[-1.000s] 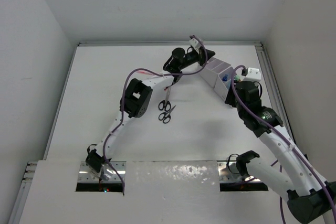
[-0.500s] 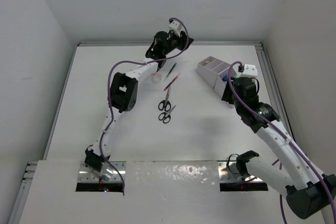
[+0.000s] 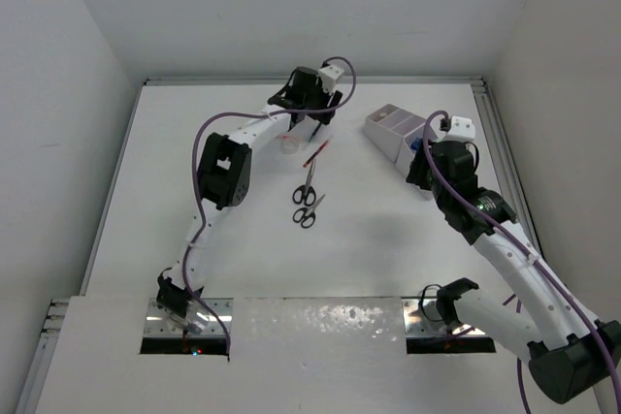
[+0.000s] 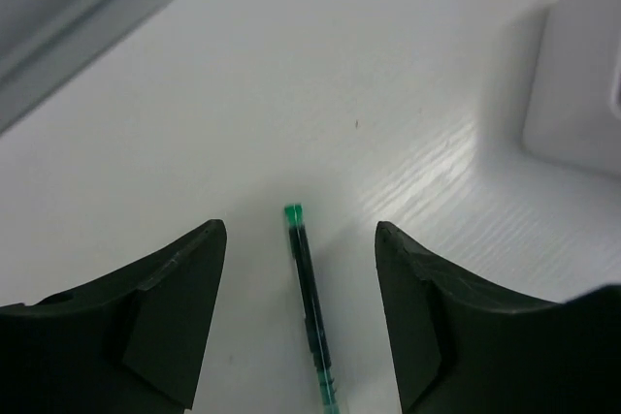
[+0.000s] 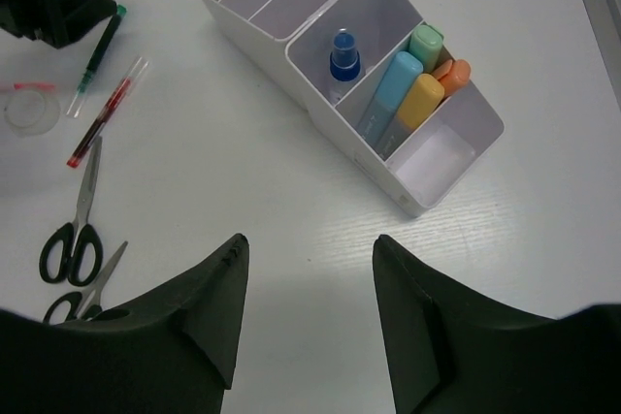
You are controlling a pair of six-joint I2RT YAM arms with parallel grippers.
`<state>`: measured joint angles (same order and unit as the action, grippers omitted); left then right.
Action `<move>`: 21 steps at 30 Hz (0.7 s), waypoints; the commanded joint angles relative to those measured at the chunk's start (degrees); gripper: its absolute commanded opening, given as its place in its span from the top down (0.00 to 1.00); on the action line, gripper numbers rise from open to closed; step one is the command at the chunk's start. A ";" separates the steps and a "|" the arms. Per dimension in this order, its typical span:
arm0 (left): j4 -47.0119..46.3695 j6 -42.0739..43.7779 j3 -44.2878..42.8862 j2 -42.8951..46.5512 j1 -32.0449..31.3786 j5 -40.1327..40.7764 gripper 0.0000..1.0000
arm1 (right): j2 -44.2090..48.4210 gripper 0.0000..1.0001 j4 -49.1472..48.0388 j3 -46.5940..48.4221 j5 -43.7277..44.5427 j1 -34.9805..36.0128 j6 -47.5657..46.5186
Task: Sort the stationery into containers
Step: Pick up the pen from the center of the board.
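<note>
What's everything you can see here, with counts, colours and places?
organiser: one, white, far right of table
bottle: one, blue-capped, in an organiser compartment
capsule pieces: four, blue, yellow, green, orange, in the neighbouring compartment
green pen: one, green, on table below left tool
red pen: one, red, beside green pen
tape ring: one, clear, beside the pens
scissors: two, black-handled, on table nearer the arms
left tool: one, black, open over green pen
right tool: one, black, open above table near organiser

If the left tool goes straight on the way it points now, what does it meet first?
The left tool would probably meet the green pen, lying on the table between its open fingers; depth is unclear.
</note>
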<state>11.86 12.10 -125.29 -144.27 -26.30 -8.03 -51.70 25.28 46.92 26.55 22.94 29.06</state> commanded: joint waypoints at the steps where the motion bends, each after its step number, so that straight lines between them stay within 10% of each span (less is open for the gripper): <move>1: 5.11 3.37 1.37 2.24 -0.24 3.20 0.39 | -0.50 0.47 -2.07 1.34 -0.62 -0.26 0.65; 13: 10.55 3.99 1.19 -2.68 -0.24 10.93 0.32 | 1.17 0.46 -0.93 0.28 -0.18 -0.09 2.23; 21: 11.61 1.97 0.67 -4.79 0.02 10.23 0.44 | 1.16 0.47 -0.40 0.90 -0.27 -0.09 2.14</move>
<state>20.62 14.83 -123.76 -146.32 -26.30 1.32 -51.33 25.78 46.83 26.39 22.96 30.46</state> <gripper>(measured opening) 0.574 0.535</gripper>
